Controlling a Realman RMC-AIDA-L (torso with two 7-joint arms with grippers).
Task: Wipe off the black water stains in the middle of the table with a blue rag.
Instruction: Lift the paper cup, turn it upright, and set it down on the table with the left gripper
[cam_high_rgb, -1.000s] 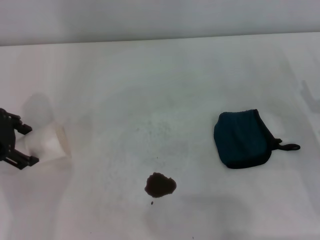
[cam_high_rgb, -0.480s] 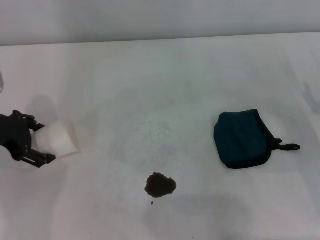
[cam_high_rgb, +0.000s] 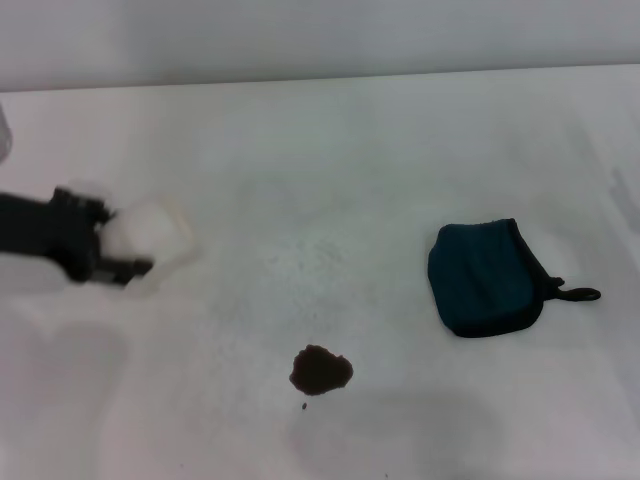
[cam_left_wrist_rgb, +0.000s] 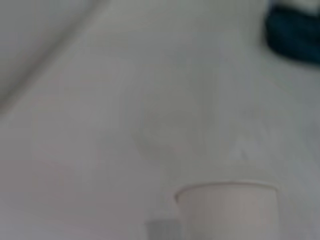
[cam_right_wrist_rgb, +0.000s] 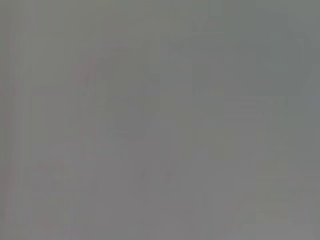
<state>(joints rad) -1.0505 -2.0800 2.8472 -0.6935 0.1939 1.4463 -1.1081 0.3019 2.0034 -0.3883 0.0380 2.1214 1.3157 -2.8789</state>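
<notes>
Now, reading from the left edge across to the right:

Left gripper (cam_high_rgb: 112, 252): near the left edge of the table (cam_high_rgb: 330, 150), about halfway between the far and near edges, clenched on a white paper cup (cam_high_rgb: 150, 238); the cup looks tipped, its mouth pointing toward the middle of the table.

Why the cup is held so: my guess is it belongs to the spill rather than the wipe; nothing can be seen coming out of it.

Left wrist camera: the cup's rim (cam_left_wrist_rgb: 226, 189) fills the foreground, bare table beyond, and the rag (cam_left_wrist_rgb: 295, 35) shows as a dark patch far off, so this arm is well apart from the cloth.

Black water stains (cam_high_rgb: 321, 370): a dark blotch near the near edge, roughly central, with a tiny speck just beside it on the near side; unwiped, nothing touching it.

Blue rag (cam_high_rgb: 485, 278): lying folded flat, right of centre, well apart from the stain, its small black loop (cam_high_rgb: 577, 294) trailing toward the right edge; it sits nearer the right arm's side, which I judge makes it that arm's pick.

Right gripper: not in the head view, and its own wrist camera shows only flat grey, so its state is unknown.

Progress: by my reckoning wiping has not begun, since the rag is untouched.
</notes>
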